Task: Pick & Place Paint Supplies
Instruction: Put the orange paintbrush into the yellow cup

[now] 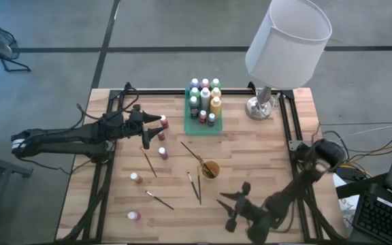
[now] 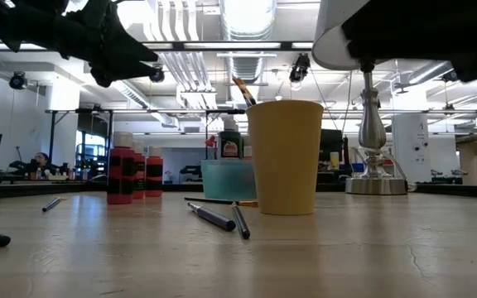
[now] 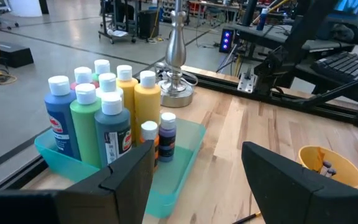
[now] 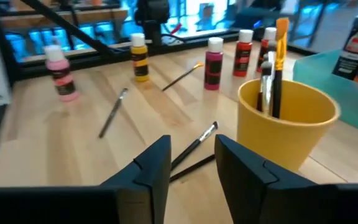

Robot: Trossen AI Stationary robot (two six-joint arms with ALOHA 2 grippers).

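**Both grippers empty above a table of scattered paint supplies**

The left gripper [image 1: 163, 126] hangs over the table's left half, just beside two red bottles [image 1: 162, 123], its fingers [image 3: 129, 177] spread wide and holding nothing. Its wrist view looks toward the translucent green tray [image 3: 188, 152], where the tall blue bottle [image 3: 61, 118], green bottle [image 3: 87, 124] and yellow bottle [image 3: 146, 102] stand packed together with smaller bottles in front of them. In the high view the tray [image 1: 189, 126] sits at the middle of the table's far side, next to the lamp [image 1: 288, 37].

The right gripper [image 1: 231, 207] hovers near the table's front edge, just on the near side of the orange-yellow cup [image 1: 209, 169]. Its fingers [image 4: 151, 165] stand partly apart with nothing between them. Two paintbrushes [image 4: 194, 146] lie on the wood just beyond the fingertips, and the cup [image 4: 288, 121] beside them holds several brushes standing upright.

Loose supplies are spread across the wooden table [image 1: 264, 146]: a pink bottle [image 4: 61, 74], a yellow-orange bottle [image 4: 140, 59], a magenta bottle [image 4: 214, 62], and more brushes [image 1: 148, 162] lying flat well apart from one another. A small pink bottle [image 1: 134, 216] stands near the front left corner.
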